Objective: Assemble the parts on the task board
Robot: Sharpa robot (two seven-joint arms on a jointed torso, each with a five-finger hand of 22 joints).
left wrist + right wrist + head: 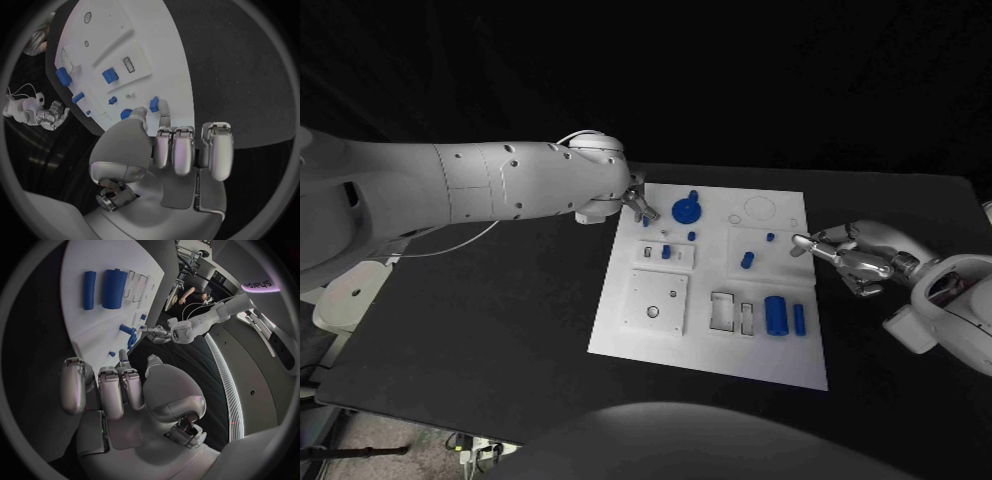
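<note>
The white task board (711, 350) is lying mid-frame on the black counter (488, 320), smooth blue plastic parts (776, 315) resting on it. The left hand (638, 203), at the board's upper-left corner by the blue gear (687, 210), and the right hand (855, 258), at the right edge, are being held empty, fingers apart. A slow, precise pinch is being called for.

The head camera looks steeply down from above onto the desk (473, 300) and frames the whole task board (711, 285). Each wrist camera sits close behind its own hand, facing along the fingers toward the board. All three views share the board; each wrist view also shows, apparently, the opposite hand.
</note>
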